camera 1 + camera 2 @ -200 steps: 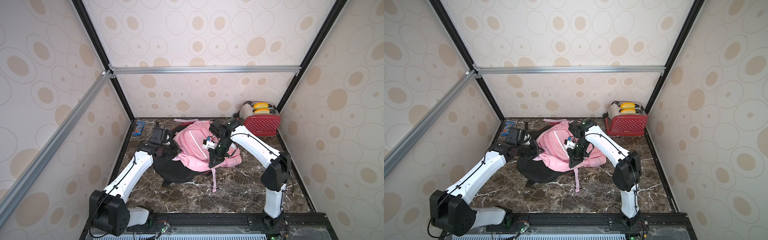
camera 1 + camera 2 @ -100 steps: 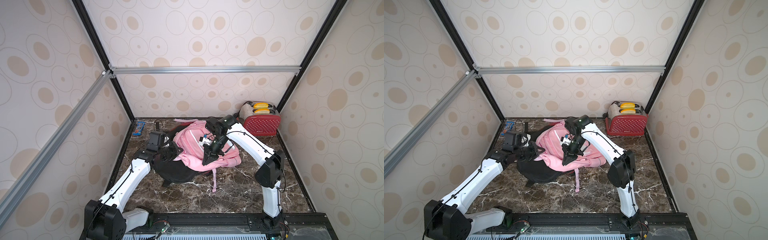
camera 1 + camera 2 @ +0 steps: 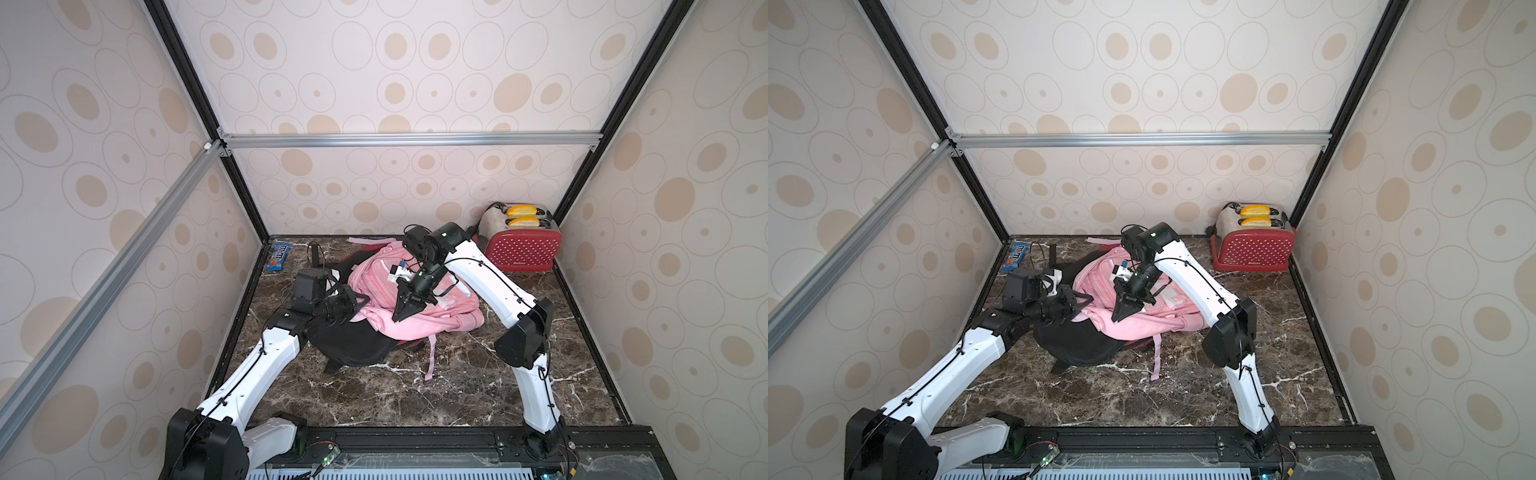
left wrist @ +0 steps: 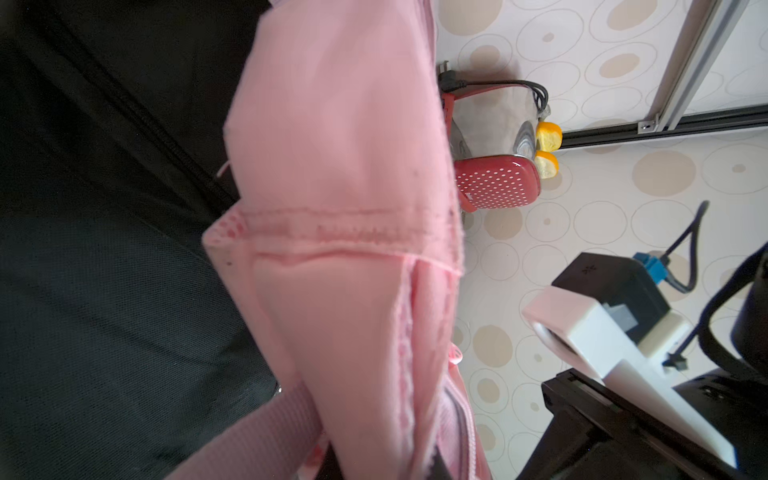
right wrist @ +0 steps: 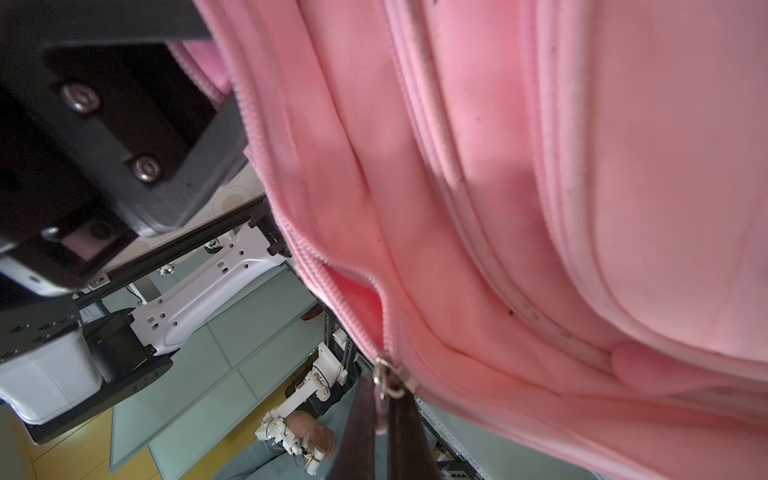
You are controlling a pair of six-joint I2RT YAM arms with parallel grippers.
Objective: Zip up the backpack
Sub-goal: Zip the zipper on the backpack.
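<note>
A pink backpack (image 3: pixel 446 309) (image 3: pixel 1169 311) with a black back panel lies on the marble table in both top views. My left gripper (image 3: pixel 360 300) (image 3: pixel 1086 300) is shut on the pink fabric edge at the bag's left side. In the left wrist view that fabric fills the space between the left gripper's (image 4: pixel 384 467) fingers. My right gripper (image 3: pixel 397 318) (image 3: pixel 1116 318) points down at the bag's front. In the right wrist view the right gripper (image 5: pixel 381 424) is shut on the zipper pull (image 5: pixel 381 409) below the metal slider (image 5: pixel 388 380). Above the slider the zipper (image 5: pixel 357 299) gapes open.
A red toaster (image 3: pixel 521 249) with yellow pieces in its slots stands at the back right. A blue candy packet (image 3: pixel 279 257) lies at the back left. A pink strap (image 3: pixel 430 357) trails toward the table's front.
My right gripper has moved leftward along the backpack's front with the zipper pull in it. The left arm has shifted its elbow while its gripper keeps hold of the fabric.
</note>
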